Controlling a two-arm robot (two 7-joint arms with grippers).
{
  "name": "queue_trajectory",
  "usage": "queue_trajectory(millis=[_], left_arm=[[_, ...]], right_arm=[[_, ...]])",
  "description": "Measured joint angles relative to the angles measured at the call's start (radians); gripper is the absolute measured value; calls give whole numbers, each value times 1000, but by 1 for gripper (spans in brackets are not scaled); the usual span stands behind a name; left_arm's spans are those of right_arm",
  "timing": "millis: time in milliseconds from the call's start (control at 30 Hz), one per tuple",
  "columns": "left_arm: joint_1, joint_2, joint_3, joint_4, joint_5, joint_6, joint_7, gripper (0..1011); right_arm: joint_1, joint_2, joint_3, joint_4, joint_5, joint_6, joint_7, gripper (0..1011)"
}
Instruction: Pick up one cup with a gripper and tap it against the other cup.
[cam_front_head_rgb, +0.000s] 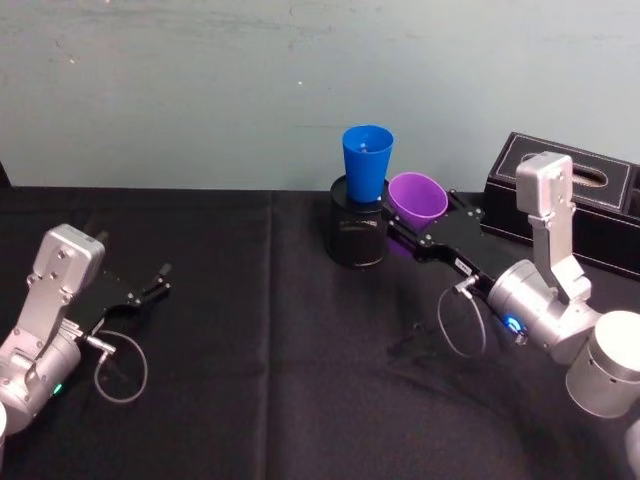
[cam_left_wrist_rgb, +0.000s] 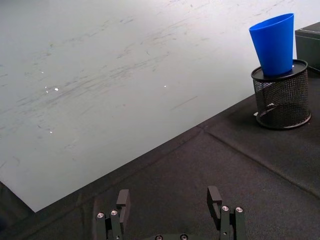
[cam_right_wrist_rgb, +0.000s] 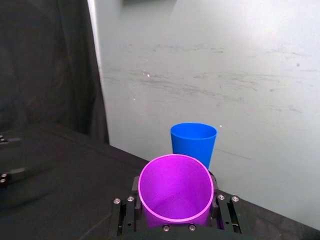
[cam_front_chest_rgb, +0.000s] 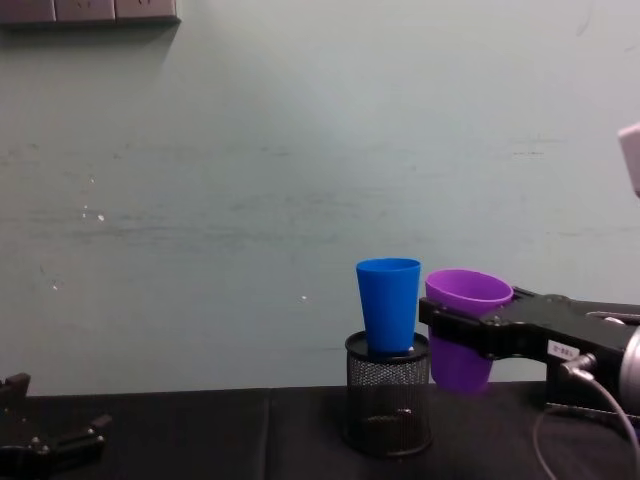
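The dark table is holding up a black mesh pen holder, and the blue cup is sitting upright on top. The right gripper is squeezing the purple cup, holding it up just right of the blue one. A small push left should be bumping them. The left gripper is resting far off, fingers apart.

Pen holder set near back middle of bench, close to wall. Other cup stood upright on top of pen holder. Held cup lifted off bench, just right of other cup, tilted, gripped between fingers of right hand. Whether cups touch cannot be told. Box placed further right, at back of bench. Left hand found far left, nearer front, well apart from cups, fingers spread.
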Motion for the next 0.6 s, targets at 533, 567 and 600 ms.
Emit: queue_trajectory(millis=[533,567,600], left_arm=[[0,0,0,0,0,0,0,1011],[0,0,0,0,0,0,0,1011],[0,0,0,0,0,0,0,1011]], right_arm=[[133,-59,-7,196,12,-59,58,736],[137,-61,-7,203,12,-62,60,736],[141,-63,-7,211,12,-64,61,735]])
